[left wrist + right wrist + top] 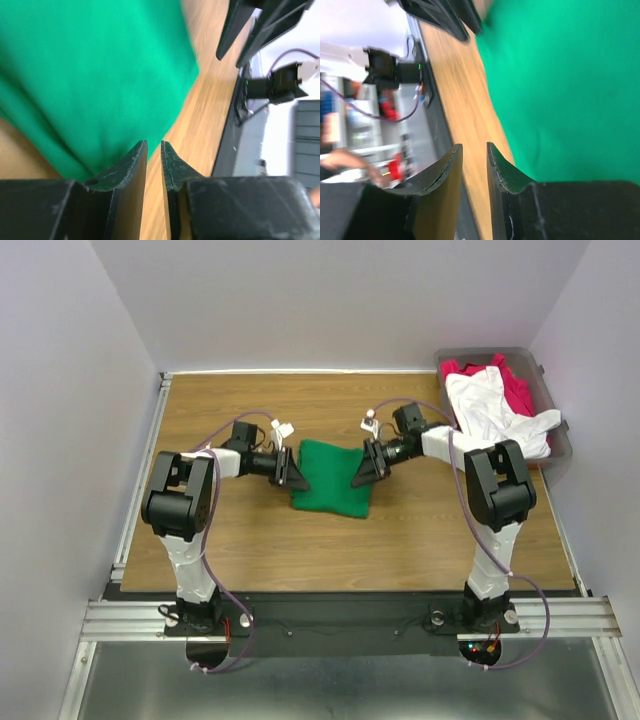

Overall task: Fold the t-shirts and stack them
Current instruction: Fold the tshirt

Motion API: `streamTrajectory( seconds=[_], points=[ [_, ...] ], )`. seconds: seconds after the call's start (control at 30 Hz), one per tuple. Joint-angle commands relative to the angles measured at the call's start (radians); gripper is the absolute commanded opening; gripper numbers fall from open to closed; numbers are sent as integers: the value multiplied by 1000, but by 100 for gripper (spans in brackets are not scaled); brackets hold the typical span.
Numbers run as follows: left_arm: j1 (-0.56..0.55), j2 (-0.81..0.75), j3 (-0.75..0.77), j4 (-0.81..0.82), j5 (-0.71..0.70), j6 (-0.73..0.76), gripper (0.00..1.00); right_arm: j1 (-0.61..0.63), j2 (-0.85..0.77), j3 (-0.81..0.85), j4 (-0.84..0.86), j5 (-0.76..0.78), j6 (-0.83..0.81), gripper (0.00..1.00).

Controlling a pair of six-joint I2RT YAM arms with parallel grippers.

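Note:
A bright green t-shirt [333, 477] lies folded into a small rectangle in the middle of the table. My left gripper [297, 475] sits low at its left edge and my right gripper [362, 472] at its right edge, pointing at each other. In the left wrist view the left gripper [154, 145] is open by a narrow gap, with bare wood between the fingers and green cloth [95, 75] just beyond. The right gripper [474, 146] is likewise narrowly open and empty beside the green cloth [560, 85]. A white t-shirt [497, 410] and a crimson one [515, 385] lie crumpled in the bin.
The grey-brown plastic bin [562, 448] stands at the table's back right corner, with the white shirt hanging over its near rim. Wooden tabletop [250, 540] surrounds the green shirt. White walls enclose the left, back and right sides.

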Motion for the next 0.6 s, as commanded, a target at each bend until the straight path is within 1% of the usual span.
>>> streamTrajectory(
  seconds=[0.0,0.03,0.07,0.13,0.17,0.27,0.3,0.33,0.4,0.57],
  points=[
    [-14,-67,173,25,-63,14,31,-5,-15,155,-13,50,-64,32],
    [-15,-56,215,57,-76,-22,33,-5,6,207,-13,64,-67,32],
    [-14,-14,235,132,-79,-89,34,-10,56,228,-10,83,-70,32],
    [-15,46,290,165,-82,-145,34,-13,112,279,-9,103,-72,32],
    [-15,109,343,212,-80,-210,34,-22,139,332,-7,108,-70,32],
    [-14,191,405,297,-94,-289,34,-40,250,406,-9,111,-64,32],
    [-14,241,424,303,-122,-297,34,-53,276,441,-10,126,-66,32],
    [-11,266,459,302,-128,-312,34,-59,307,456,-10,135,-78,32],
    [-6,326,482,297,-146,-329,34,-72,339,488,-12,179,-95,31],
    [19,378,494,276,-201,-340,34,-106,419,534,-12,187,-99,31]
  ],
)
